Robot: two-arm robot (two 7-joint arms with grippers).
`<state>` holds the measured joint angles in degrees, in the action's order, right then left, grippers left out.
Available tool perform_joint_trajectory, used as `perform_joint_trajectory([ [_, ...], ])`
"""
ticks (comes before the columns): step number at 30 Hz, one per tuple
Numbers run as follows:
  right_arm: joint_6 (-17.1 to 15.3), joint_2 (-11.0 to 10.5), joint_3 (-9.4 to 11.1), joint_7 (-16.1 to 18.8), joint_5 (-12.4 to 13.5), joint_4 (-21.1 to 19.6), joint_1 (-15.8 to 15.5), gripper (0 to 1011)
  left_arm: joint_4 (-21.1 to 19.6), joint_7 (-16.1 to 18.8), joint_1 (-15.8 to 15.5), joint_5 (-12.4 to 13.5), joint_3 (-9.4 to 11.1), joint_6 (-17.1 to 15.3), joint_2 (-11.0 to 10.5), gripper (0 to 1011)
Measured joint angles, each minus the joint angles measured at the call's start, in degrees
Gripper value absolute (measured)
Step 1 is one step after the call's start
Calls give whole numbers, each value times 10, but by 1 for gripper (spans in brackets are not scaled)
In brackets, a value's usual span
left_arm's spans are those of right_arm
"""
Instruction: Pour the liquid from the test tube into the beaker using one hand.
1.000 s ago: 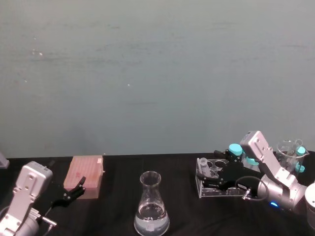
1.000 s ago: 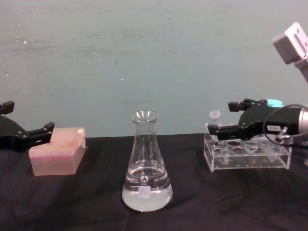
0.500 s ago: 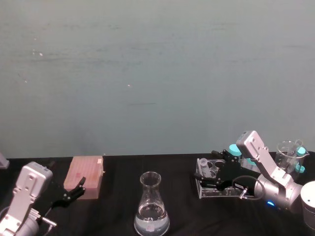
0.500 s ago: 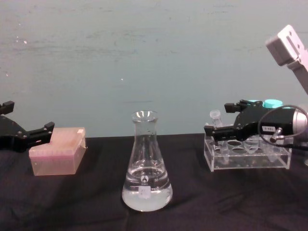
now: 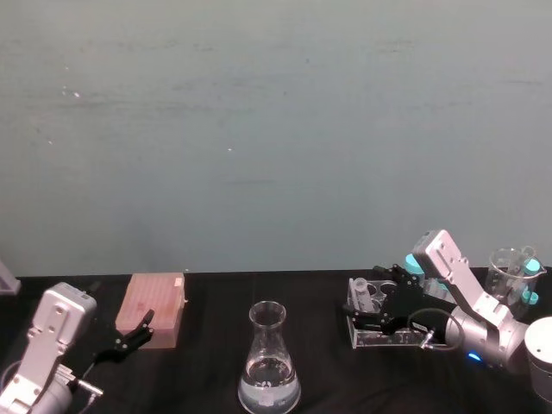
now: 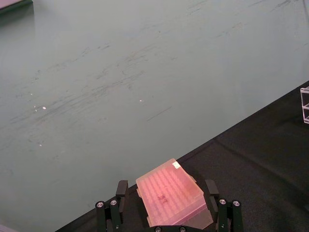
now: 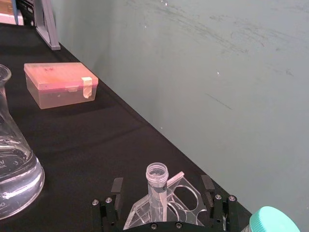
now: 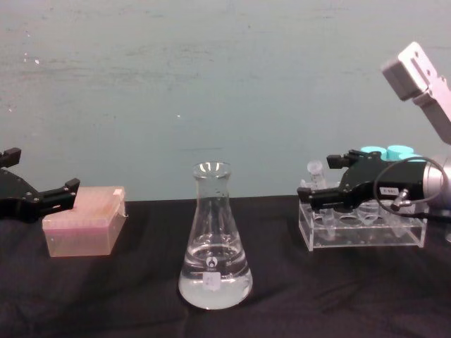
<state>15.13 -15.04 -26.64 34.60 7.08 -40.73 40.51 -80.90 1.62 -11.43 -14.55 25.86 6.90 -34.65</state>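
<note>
At the far left, left hand (image 6: pixel 165 193) parked low over the bench (image 8: pixel 141 296). Fingers spread wide, near the pink box (image 8: pixel 84 222) but not touching it. No change there.

In the middle, the beaker (image 8: pixel 213 239), upright and well apart from both hands. Some clear liquid (image 8: pixel 213 285) already in its bottom. Same as a moment ago.

On the right, the one real change. Right hand (image 8: pixel 317 184) slid a little more to the left, along the clear rack (image 8: pixel 363 229). Now one finger on each side of the test tube (image 7: pixel 157 181). Fingers open, with a gap on both sides, so no grip yet. Test tube upright in the end hole of the rack, at the end nearest the beaker. Mouth open and poking up above the rack top. Cannot tell how much liquid inside.

For the task: reach nearly done, by the look of it. Next, most likely a squeeze on the tube, then a lift, then a trip over to the beaker and a tip.

Counting, left to right:
- Two hands, one at each side.
- One pink box.
- One beaker.
- One rack.
- One small open test tube.
- Three taller tubes with teal caps (image 8: pixel 398 150), behind the right hand in the chest view.
- One glass cup (image 5: pixel 509 274) farther right in the head view, with more teal caps, too small to count.
</note>
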Motion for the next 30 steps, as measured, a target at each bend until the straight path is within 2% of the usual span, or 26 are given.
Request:
perform_joint_trajectory([
  [15, 15, 19, 0, 5, -11, 50, 23, 1000, 0, 0, 0, 0, 0, 0, 0, 1000],
  [30, 17, 19, 2, 4, -12, 49, 22, 1000, 0, 0, 0, 0, 0, 0, 0, 1000],
])
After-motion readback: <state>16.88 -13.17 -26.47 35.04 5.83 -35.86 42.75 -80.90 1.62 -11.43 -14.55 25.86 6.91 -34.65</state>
